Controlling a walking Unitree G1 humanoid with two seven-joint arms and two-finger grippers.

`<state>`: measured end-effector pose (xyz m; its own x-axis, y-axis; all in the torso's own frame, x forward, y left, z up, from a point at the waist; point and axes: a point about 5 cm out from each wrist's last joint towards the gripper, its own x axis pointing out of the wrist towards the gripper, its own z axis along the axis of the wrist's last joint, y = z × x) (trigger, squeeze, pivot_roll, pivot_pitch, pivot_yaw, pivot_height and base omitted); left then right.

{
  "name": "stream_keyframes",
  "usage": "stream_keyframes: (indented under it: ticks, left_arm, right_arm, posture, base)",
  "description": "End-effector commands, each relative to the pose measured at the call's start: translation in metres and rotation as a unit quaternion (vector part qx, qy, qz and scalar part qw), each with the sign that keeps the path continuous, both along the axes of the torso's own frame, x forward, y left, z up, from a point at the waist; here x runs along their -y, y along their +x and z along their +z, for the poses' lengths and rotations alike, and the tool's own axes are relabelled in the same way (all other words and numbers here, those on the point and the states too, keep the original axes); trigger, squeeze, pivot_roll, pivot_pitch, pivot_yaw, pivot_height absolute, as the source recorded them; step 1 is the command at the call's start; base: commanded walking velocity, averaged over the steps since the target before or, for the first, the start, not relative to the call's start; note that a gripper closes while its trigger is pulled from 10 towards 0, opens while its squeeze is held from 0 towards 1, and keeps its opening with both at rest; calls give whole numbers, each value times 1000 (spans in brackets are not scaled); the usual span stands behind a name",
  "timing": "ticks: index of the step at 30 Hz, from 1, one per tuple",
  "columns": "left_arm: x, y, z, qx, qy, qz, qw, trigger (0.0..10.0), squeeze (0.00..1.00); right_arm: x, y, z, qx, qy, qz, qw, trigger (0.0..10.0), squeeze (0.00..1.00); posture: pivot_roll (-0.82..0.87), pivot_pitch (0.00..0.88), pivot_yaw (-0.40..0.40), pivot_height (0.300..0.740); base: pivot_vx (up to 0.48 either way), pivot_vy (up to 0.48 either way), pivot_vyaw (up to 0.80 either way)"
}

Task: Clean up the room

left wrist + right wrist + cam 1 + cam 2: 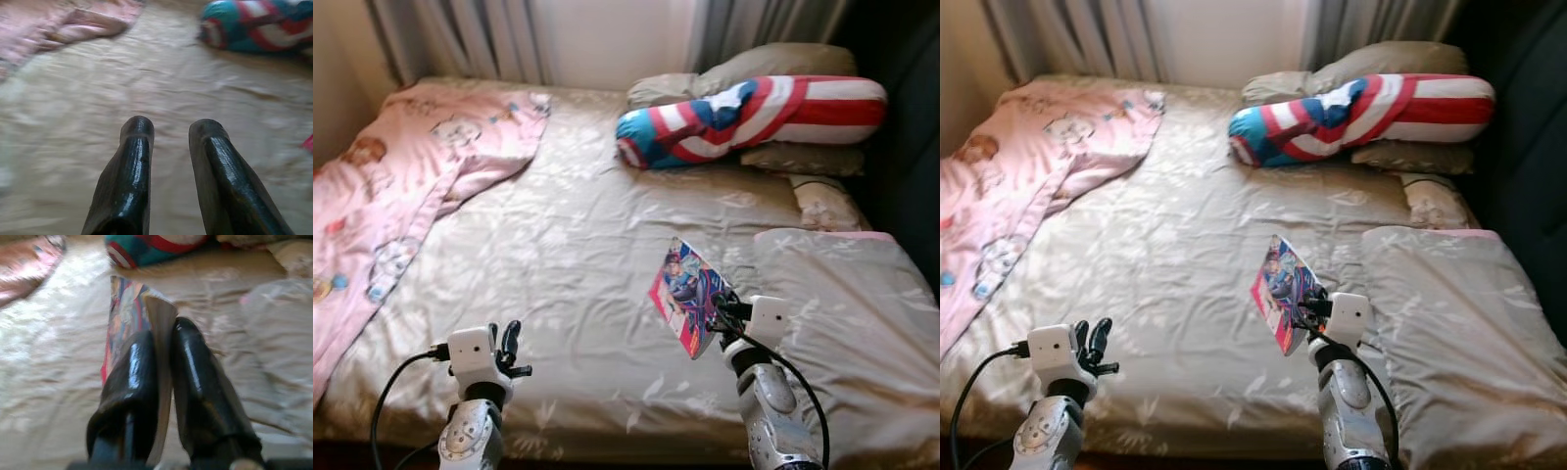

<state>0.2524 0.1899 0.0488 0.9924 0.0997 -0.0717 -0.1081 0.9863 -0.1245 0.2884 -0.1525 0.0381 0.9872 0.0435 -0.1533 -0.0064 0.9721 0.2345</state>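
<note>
Right gripper (717, 311) pinches a thin, floppy comic book (687, 292) by its edge above the bed (578, 245); left gripper (509, 351), at 7 o'clock, slightly parted, empty.

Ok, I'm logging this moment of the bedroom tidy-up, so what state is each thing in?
Comic book: held upright above the bed, pinched by the right gripper.
Left gripper: fingers open, holding nothing, above the bed.
Pink blanket: rumpled, spread over the bed's left side.
Striped bolster: lying across the pillows.
Bed: sheet wrinkled.
</note>
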Motion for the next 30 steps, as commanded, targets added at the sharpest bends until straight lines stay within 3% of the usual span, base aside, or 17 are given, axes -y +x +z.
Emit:
stream_keyframes:
  ticks: [1, 5, 21, 30]
  left_arm:
    - [-5, -2, -1, -5, 5, 4, 1000, 10000, 0]
    - [-5, -2, -1, -5, 5, 3, 1000, 10000, 0]
    - [-6, -4, 1, -4, 8, 4, 1000, 10000, 0]
    - [-5, -2, 4, 0, 8, 1, 1000, 10000, 0]
  right_arm:
    - [0, 6, 11, 28, 5, -7, 1000, 10000, 0]
    - [-1, 6, 11, 28, 6, -5, 1000, 10000, 0]
    - [-7, 5, 9, 24, 18, 10, 999, 10000, 0]
    - [-10, 4, 4, 2, 1, 24, 1000, 10000, 0]
  posture:
    - [66, 105, -85, 738]
    - [65, 106, -84, 738]
    - [64, 112, -79, 738]
    - [62, 112, -78, 738]
  base:
    - [289, 0, 0]
    - [283, 0, 0]
    - [0, 0, 0]
    - [0, 0, 0]
